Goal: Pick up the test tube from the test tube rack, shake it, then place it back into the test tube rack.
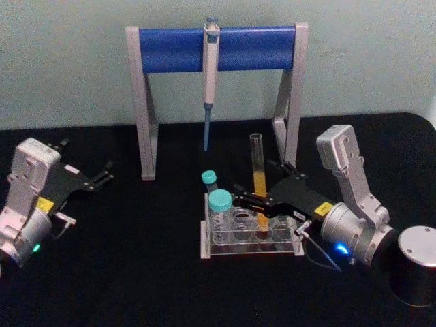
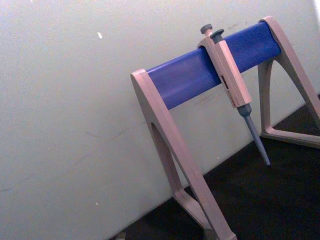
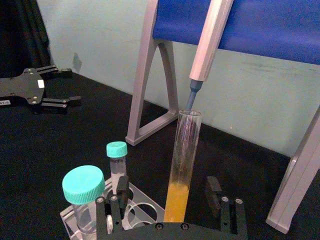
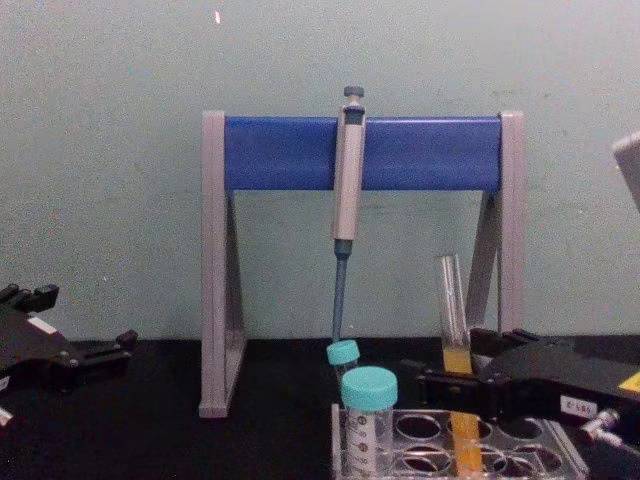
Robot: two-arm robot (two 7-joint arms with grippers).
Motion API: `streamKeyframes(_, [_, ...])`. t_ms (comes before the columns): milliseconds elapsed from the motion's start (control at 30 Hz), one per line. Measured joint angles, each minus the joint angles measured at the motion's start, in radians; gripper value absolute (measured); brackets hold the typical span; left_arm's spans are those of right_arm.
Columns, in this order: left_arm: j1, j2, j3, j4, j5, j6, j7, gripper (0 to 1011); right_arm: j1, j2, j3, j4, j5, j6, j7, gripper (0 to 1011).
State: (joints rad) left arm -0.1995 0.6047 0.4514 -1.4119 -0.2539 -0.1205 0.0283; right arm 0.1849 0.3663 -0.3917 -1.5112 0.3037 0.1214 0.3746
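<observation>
The test tube (image 1: 259,174) is tall, clear and uncapped, with orange-yellow liquid in its lower part. It stands upright in a hole of the low clear test tube rack (image 1: 249,253). My right gripper (image 1: 255,182) is open and straddles the tube just above the rack. In the right wrist view the tube (image 3: 182,160) rises between the two black fingers (image 3: 118,196) with a gap on each side. The chest view shows the tube (image 4: 453,310) in the rack (image 4: 560,440) with the right gripper (image 4: 458,375) around it. My left gripper (image 1: 102,176) rests open at the far left.
Two teal-capped tubes (image 1: 219,201) stand in the rack's left holes. Behind the rack is the grey-and-blue pipette stand (image 1: 170,49), with a pipette (image 1: 210,82) hanging from its bar to the left of the test tube. A silver cylinder (image 1: 417,248) sits at the right edge.
</observation>
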Motion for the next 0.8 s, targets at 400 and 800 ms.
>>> streamKeyframes(400, [0.000,0.000,0.000,0.000,0.000,0.000,0.000,1001,-0.021,0.016,0.010,-0.029,0.004,-0.008,0.005,1000])
streamKeyframes(800, [0.000,0.000,0.000,0.000,0.000,0.000,0.000,1001,-0.175,0.060,0.103,-0.166,0.005,-0.060,-0.078,1000])
